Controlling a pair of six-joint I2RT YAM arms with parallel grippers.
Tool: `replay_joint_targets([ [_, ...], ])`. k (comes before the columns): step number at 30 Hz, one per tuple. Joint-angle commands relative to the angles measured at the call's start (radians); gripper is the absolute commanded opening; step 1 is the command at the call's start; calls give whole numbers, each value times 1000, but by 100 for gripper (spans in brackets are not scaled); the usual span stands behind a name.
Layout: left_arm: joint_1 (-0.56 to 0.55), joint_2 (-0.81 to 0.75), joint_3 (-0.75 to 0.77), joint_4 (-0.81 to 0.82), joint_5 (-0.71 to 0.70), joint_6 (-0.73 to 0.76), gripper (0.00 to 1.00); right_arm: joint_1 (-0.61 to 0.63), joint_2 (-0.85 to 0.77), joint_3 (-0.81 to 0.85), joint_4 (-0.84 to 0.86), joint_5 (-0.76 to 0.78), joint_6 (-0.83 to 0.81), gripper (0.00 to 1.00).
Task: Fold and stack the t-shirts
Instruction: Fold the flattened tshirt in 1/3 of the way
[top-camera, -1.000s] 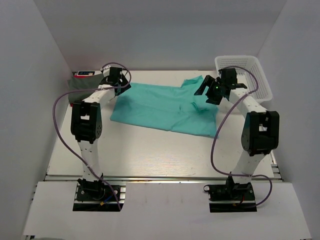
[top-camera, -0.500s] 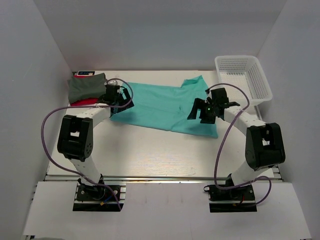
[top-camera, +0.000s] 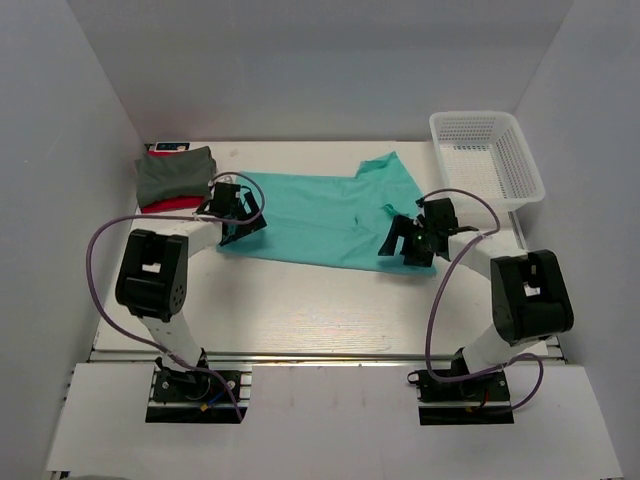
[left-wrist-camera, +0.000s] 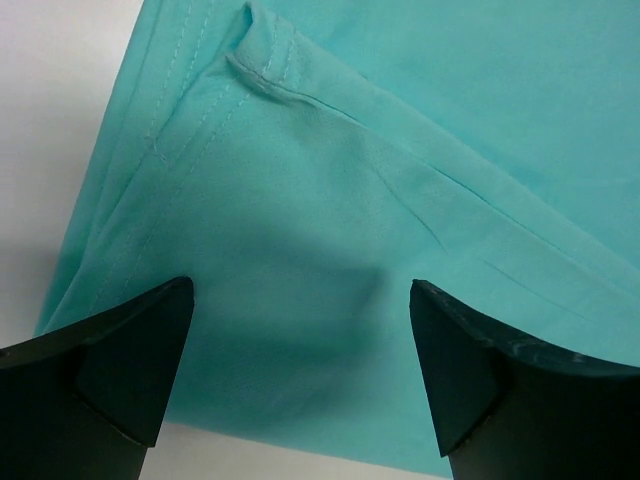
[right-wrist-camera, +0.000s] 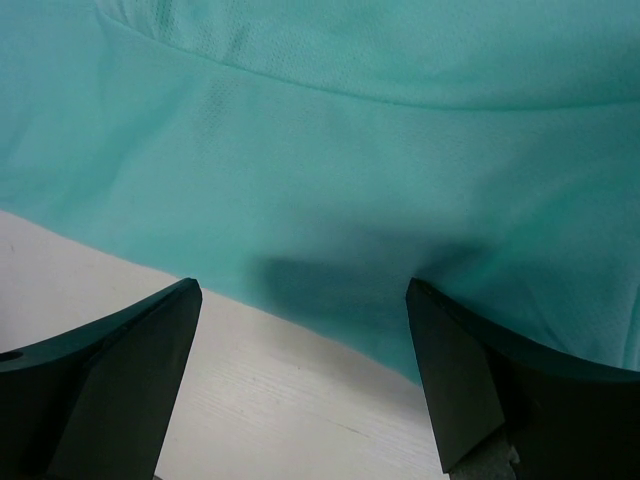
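The teal t-shirt (top-camera: 320, 215) lies spread flat across the middle of the table. My left gripper (top-camera: 232, 222) is open, low over the shirt's near left corner, whose hem shows in the left wrist view (left-wrist-camera: 300, 230). My right gripper (top-camera: 398, 247) is open, low over the shirt's near right edge; the right wrist view shows teal cloth (right-wrist-camera: 350, 150) and bare table between the fingers. A dark grey-green t-shirt (top-camera: 175, 172) lies folded on a red t-shirt (top-camera: 165, 204) at the far left.
A white mesh basket (top-camera: 487, 155) stands at the far right. White walls enclose the table on three sides. Purple cables loop from both arms.
Both arms have drawn back toward the near side and dropped to the shirt's near edge. The shirt's near right part has shifted and lies flatter.
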Motion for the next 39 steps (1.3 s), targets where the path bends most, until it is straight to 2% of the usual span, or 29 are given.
replay_joint_targets([
  [1,-2,-112,-147,-260,-71,-88,100,14,-40,-127,-17,-48,19,90],
  [4,-2,-223,-273,-314,-53,-134,100,42,-146,-265,-32,-72,23,90],
  [10,-2,-635,-538,-370,20,-180,100,100,-487,-423,-153,-74,71,90],
  [13,-2,-822,-566,-416,20,-190,100,123,-642,-408,-230,-69,77,90],
  [18,-2,-941,-474,-452,-49,-170,100,133,-696,-344,-242,-40,48,90],
  [20,-2,-941,-422,-476,-87,-161,100,134,-671,-324,-219,-42,42,90],
  [23,-2,-890,-402,-466,-100,-141,100,134,-589,-293,-97,-49,29,90],
  [25,-2,-837,-393,-411,-60,-118,100,131,-489,-259,-11,-34,29,90],
  [28,7,-780,-338,-365,-75,-118,100,131,-315,-170,108,-39,26,90],
  [30,7,-716,-281,-337,-112,-102,100,125,-178,-28,111,-11,29,90],
  [32,16,-667,-215,-347,-172,-102,100,125,-50,46,126,15,29,90],
  [35,16,-582,-167,-334,-264,-84,100,119,188,283,140,46,23,90],
  [39,26,-475,-120,-300,-298,-66,100,117,324,576,46,119,-46,90],
])
